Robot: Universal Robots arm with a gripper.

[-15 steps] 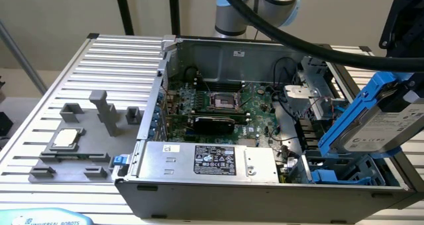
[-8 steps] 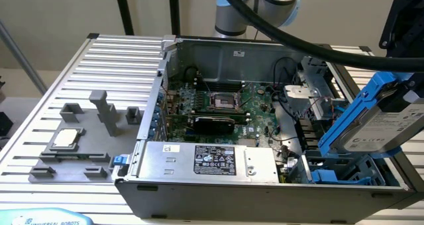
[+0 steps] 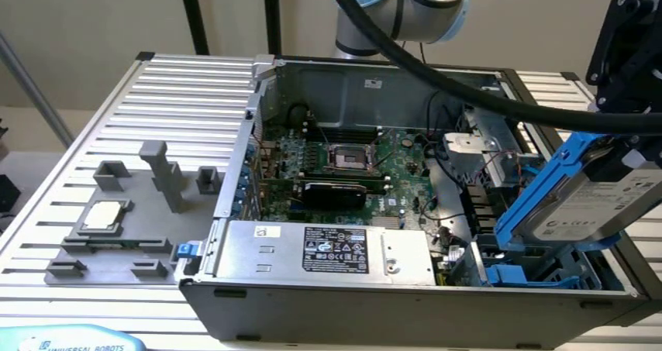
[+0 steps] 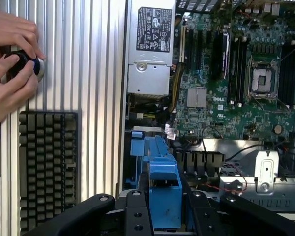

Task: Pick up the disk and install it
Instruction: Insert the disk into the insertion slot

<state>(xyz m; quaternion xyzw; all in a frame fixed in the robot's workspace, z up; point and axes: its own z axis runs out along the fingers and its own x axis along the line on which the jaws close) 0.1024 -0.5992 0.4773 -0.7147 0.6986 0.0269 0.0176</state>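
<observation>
The disk (image 3: 587, 204), blue carrier and all, hangs tilted over the corner of the open computer case (image 3: 393, 308) on the exterior view's right. It's in the gripper (image 4: 165, 216), black fingers (image 4: 136, 216) opening on both sides of the carrier. Inside the case, the power supply (image 3: 331, 250) and motherboard (image 3: 342, 165) lie exposed. Off by a keyboard (image 4: 46, 167), a person's hands (image 4: 10, 73) hold a round black object (image 4: 20, 66).

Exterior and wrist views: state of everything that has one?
disk, held tilted over the open case, not seated.
gripper, opening around the disk.
computer case, lying flat, side panel off.
chip, resting in the grey holder, outside the case.
hands, wrapped around a round black knob.
</observation>
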